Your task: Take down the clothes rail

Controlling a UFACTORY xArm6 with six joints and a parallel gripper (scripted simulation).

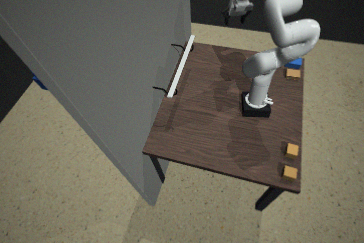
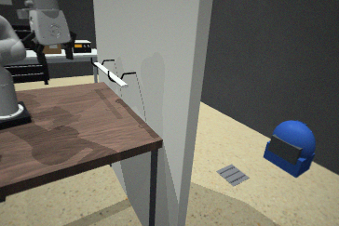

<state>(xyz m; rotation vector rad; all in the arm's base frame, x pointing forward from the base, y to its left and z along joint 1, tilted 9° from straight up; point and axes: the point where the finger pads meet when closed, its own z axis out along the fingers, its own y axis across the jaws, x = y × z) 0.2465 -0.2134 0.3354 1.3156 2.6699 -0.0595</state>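
Room: dark walls, speckled tan floor [image 1: 60,179]; a tall grey wall panel [image 1: 100,44] stands along the surface's 9 o'clock edge in the top view.
Surface: dark wood top [image 1: 210,129] on dark legs, butted against the panel.
Rail: thin white bar [image 1: 181,66], resting on two black hooks, just off the panel and above the surface; in the top view it runs from about 1 o'clock down to 7 o'clock, parallel to the panel.
Hooks: far hook [image 1: 176,47] near the rail's upper end, near hook [image 1: 159,89] near its lower end; both stick out from the panel.
Arm: white, on a black base [image 1: 247,112] at about the surface's centre; it rises, folds back and reaches toward 12 o'clock.
Pincer: dark fingers wide open, nothing between them [image 1: 233,18]; it hangs high, pointing down, well apart from the rail, at about 1 o'clock of the rail's far end in the top view.
Blocks: three tan blocks along the surface's 3 o'clock edge, one [image 1: 293,73] by a blue piece [image 1: 295,62], two [image 1: 292,150] [image 1: 290,172] toward 5 o'clock.
Floor items: blue domed object [image 2: 291,148] and a grey grate [image 2: 232,175] at 4 o'clock in the exterior view.
Background: bench with a box [image 2: 56,50] behind the pincer in the exterior view.
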